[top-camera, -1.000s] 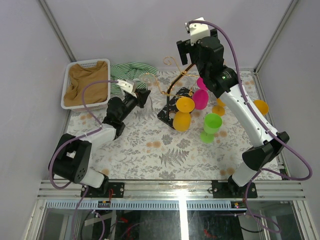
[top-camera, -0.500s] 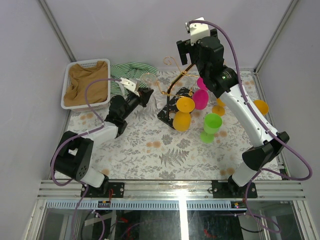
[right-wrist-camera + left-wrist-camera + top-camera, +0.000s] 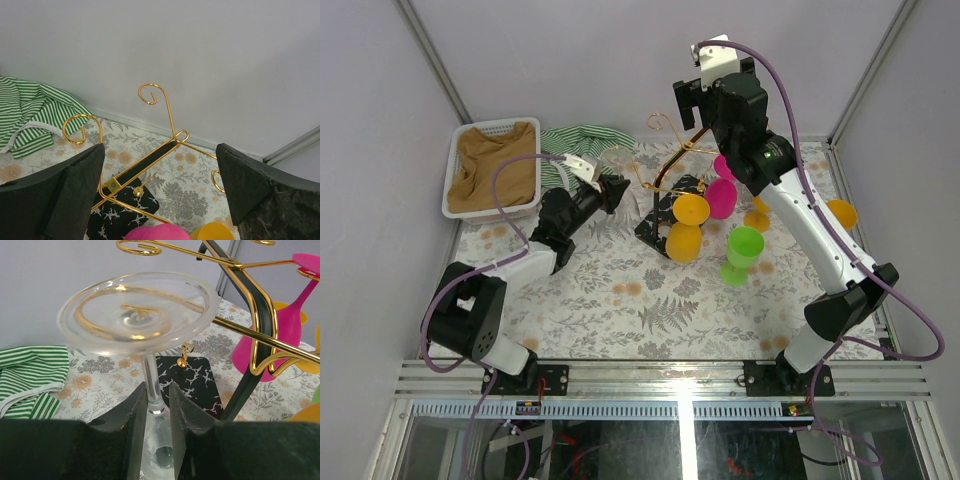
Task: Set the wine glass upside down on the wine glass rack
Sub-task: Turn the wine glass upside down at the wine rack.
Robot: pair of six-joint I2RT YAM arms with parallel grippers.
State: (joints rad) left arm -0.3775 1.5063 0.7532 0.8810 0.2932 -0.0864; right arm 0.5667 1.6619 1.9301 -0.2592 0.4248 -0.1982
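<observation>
glass [image 3: 137, 312] stem in L end effector [image 3: 157, 387], foot by rack [image 3: 260, 337]

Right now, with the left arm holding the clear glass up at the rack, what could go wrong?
1. The left gripper pinches only the thin stem of the wine glass, so it may pivot or slip.
2. Its foot sits close to a gold arm of the wine glass rack. A misjudged approach could bump it and shake the hanging pink glass.

A robot test cell is showing here: plain grey panel walls [image 3: 570, 60] are enclosing a floral-clothed table [image 3: 650, 300], with aluminium rails [image 3: 620, 372] running along the frame's bottom.
</observation>
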